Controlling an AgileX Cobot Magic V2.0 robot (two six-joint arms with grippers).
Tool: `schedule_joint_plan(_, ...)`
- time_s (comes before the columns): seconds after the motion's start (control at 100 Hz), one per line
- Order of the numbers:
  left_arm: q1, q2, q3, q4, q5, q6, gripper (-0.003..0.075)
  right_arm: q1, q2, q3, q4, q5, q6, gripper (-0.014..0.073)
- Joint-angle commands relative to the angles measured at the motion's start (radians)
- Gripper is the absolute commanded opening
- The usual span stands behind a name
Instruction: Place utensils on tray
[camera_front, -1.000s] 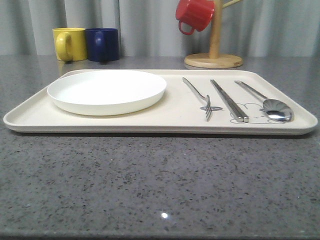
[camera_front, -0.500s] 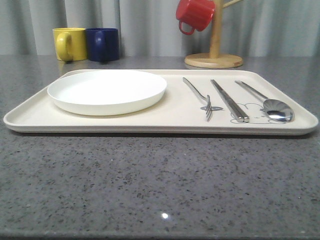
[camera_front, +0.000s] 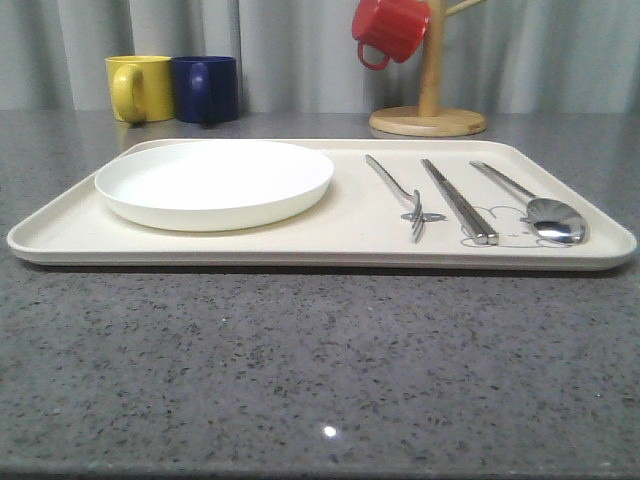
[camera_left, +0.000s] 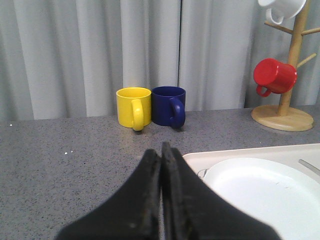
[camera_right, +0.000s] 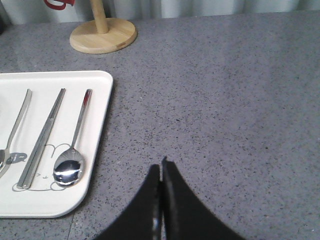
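Speckled grey counter (camera_front: 300, 370): slim steel utensils (camera_front: 460, 200) on smooth tray (camera_front: 350, 235); both grippers (camera_left: 161, 150) (camera_right: 161, 167) seemingly closed.

A speckled grey stone bench (camera_front: 300, 370) runs back to pale grey pleated curtains (camera_front: 300, 50) spanning the far wall.

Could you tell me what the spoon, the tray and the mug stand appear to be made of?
Spoon: polished metal, likely steel; its bowl mirrors light.
Tray: matte cream plastic or melamine, judging by its dull, even surface.
Mug stand: light wood; pale tan with faint grain.
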Motion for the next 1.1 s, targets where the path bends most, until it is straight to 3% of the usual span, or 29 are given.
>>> schedule_joint_plan(0.0,-0.004,0.005,-0.026,-0.011,-0.062,0.0,-0.0018,-0.005,0.004,-0.024,-0.022,-0.086,-0.009,-0.0078)
schedule_joint_plan(0.1,-0.004,0.005,-0.026,-0.011,-0.062,0.0,-0.0018,-0.005,0.003,-0.012,-0.03,-0.111,-0.009,-0.0078)
schedule_joint_plan(0.21,-0.004,0.005,-0.026,-0.011,-0.062,0.0,-0.0018,-0.005,-0.036,0.055,-0.029,-0.236,-0.009,-0.0078)
schedule_joint_plan(0.55,-0.004,0.005,-0.026,-0.011,-0.062,0.0,-0.0018,-0.005,-0.28,0.406,-0.008,-0.613,-0.009,-0.0078)
schedule_joint_plan(0.8,-0.004,0.005,-0.026,-0.011,-0.062,0.0,-0.0018,-0.005,-0.405,0.587,0.009,-0.698,-0.009,-0.0078)
schedule_joint_plan(1.09,-0.004,0.005,-0.026,-0.011,-0.062,0.0,-0.0018,-0.005,-0.426,0.584,0.011,-0.675,-0.009,-0.0078)
